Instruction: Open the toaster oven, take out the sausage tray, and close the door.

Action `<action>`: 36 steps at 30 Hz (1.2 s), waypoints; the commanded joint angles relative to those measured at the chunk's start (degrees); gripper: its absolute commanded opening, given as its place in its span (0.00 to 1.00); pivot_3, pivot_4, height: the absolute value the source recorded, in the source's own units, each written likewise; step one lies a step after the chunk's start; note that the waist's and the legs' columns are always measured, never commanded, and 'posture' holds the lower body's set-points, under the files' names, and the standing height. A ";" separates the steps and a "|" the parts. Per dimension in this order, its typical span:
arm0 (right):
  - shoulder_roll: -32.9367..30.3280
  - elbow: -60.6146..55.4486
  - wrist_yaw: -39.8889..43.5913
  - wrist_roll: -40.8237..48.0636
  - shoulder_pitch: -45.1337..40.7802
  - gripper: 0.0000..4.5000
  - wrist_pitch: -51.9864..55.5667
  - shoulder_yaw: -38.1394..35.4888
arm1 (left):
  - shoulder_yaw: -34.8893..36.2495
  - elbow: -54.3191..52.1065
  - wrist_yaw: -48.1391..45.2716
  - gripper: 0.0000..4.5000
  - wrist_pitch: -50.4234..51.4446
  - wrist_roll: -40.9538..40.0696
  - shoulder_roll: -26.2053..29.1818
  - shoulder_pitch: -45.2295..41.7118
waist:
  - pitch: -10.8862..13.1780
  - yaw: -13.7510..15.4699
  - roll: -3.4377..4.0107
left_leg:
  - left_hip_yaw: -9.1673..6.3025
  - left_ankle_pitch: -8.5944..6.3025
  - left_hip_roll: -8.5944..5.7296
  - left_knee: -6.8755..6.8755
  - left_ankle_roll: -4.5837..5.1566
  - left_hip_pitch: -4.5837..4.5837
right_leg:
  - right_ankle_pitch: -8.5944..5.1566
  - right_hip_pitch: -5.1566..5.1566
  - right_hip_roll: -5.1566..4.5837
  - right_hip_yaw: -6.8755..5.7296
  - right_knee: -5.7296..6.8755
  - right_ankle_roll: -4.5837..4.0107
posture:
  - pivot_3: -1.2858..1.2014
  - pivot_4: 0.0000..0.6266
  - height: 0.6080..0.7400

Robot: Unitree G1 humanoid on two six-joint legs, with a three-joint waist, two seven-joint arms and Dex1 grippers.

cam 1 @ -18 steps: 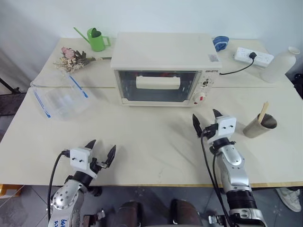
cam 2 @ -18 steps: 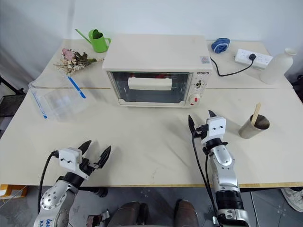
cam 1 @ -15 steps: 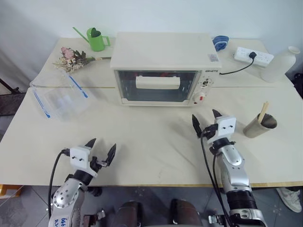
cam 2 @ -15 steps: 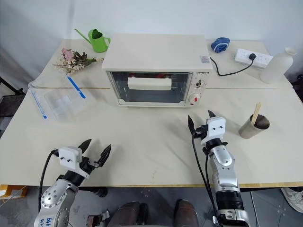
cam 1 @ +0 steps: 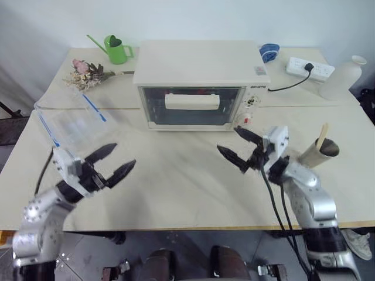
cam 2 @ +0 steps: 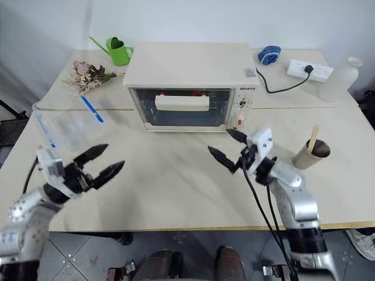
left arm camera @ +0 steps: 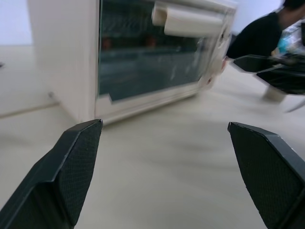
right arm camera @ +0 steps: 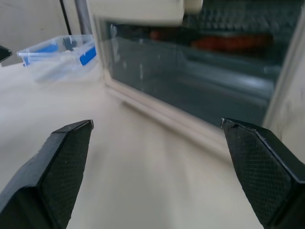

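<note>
The toaster oven [cam 1: 202,85] stands toward the back of the cream worktop [cam 1: 176,187], roughly in the middle, with its glass front facing the robot. The door [cam 1: 192,106] is shut, its long cream bar handle [cam 1: 192,100] running across the upper part of the glass. Through the glass, the right wrist view shows something red lying on a rack inside, likely a sausage [right arm camera: 231,42]; the tray itself cannot be made out clearly behind the dark pane.

The left claw [cam 1: 111,164] hovers above the worktop well to the left of the oven front, its two black fingers spread wide and empty. The right claw [cam 1: 240,146] hangs just in front of the oven's lower right corner, near the knobs and red button [cam 1: 246,119], also wide and holding nothing. Neither claw touches the oven.

To the left lies a clear plastic box with blue clips [cam 1: 73,120]. Behind it sit dried flowers [cam 1: 88,73] and a green watering can [cam 1: 116,50]. On the right stand a paper cup with a wooden stick [cam 1: 319,153], a white bottle [cam 1: 340,77] and a power strip [cam 1: 309,68].
</note>
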 commanded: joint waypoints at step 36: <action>-1.83 -11.11 17.15 -4.35 3.64 1.00 -9.27 6.87 | -1.91 20.51 -6.00 0.53 0.39 3.24 -0.17 -21.95 | 0.04 0.18 -0.07 | 0.26 -0.27 0.10 0.06 -0.01 0.01 | 0.02 -0.05 0.02 -0.53 0.00 0.03 | 0.52 0.24 1.00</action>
